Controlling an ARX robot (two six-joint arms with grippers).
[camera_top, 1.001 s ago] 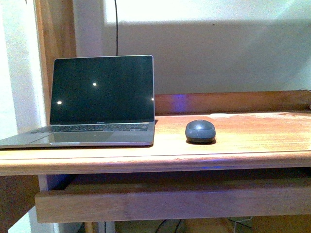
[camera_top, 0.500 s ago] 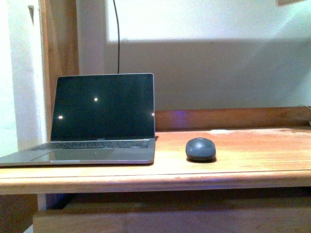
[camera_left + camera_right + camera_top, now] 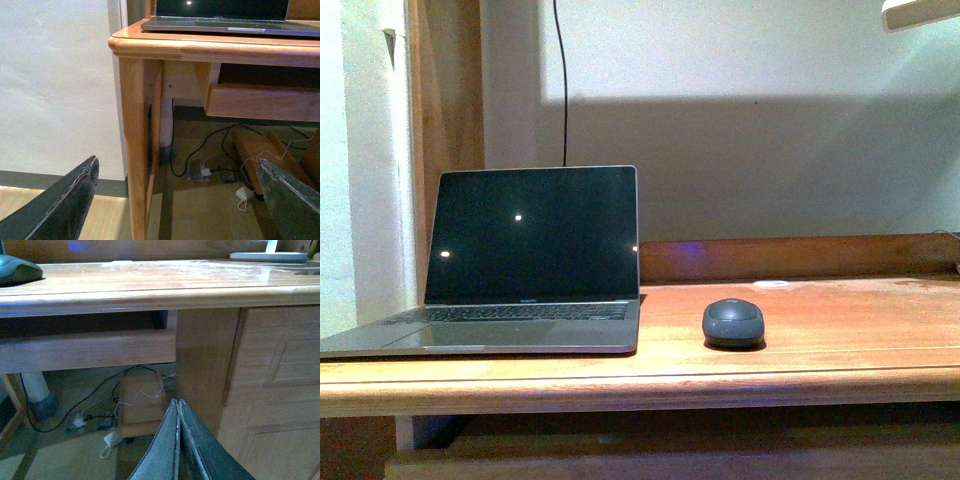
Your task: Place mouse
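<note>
The dark grey mouse sits on the wooden desk, just right of the open laptop. It also shows in the right wrist view at the desk's edge. Neither gripper shows in the front view. My left gripper is open and empty, low below the desk top by the desk's left leg. My right gripper is shut and empty, below the desk top in front of the cabinet.
A drawer front runs under the desk top. Cables and a power strip lie on the floor beneath. A white lamp base stands at the desk's far right. A wall is left of the desk.
The front view has tilted up: the desk, laptop and mouse sit lower in the picture and more wall shows. The mouse keeps its place beside the laptop.
</note>
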